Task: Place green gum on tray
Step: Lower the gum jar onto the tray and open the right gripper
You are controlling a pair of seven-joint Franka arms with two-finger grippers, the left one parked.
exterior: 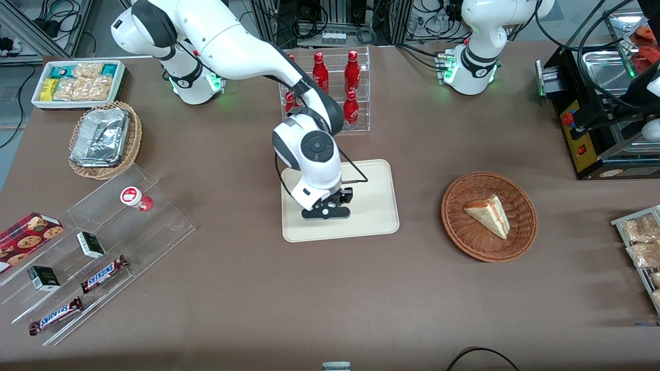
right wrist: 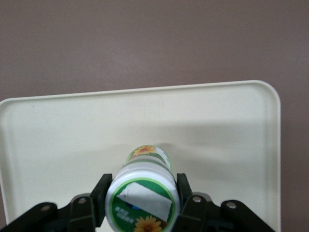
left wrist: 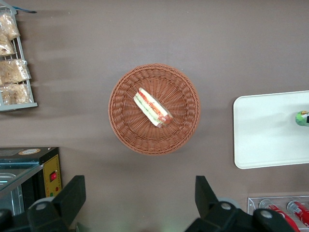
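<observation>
My right gripper (exterior: 326, 211) hangs over the cream-beige tray (exterior: 371, 206), pointing straight down. In the right wrist view the gripper (right wrist: 141, 193) is shut on the green gum (right wrist: 143, 186), a white canister with a green-and-yellow sunflower label. One finger (right wrist: 100, 195) presses on each side just under the lid. The canister stands upright over the tray (right wrist: 72, 125), with its base still well above the tray's surface. In the front view the gum is hidden under the hand. The left wrist view shows a green bit of the gum (left wrist: 302, 117) over the tray (left wrist: 260, 130).
A like canister with a red lid (exterior: 135, 198) lies on the clear stepped stand with Snickers bars toward the working arm's end. A rack of red bottles (exterior: 350, 87) stands just farther from the camera than the tray. A wicker basket with a sandwich (exterior: 489, 215) sits toward the parked arm's end.
</observation>
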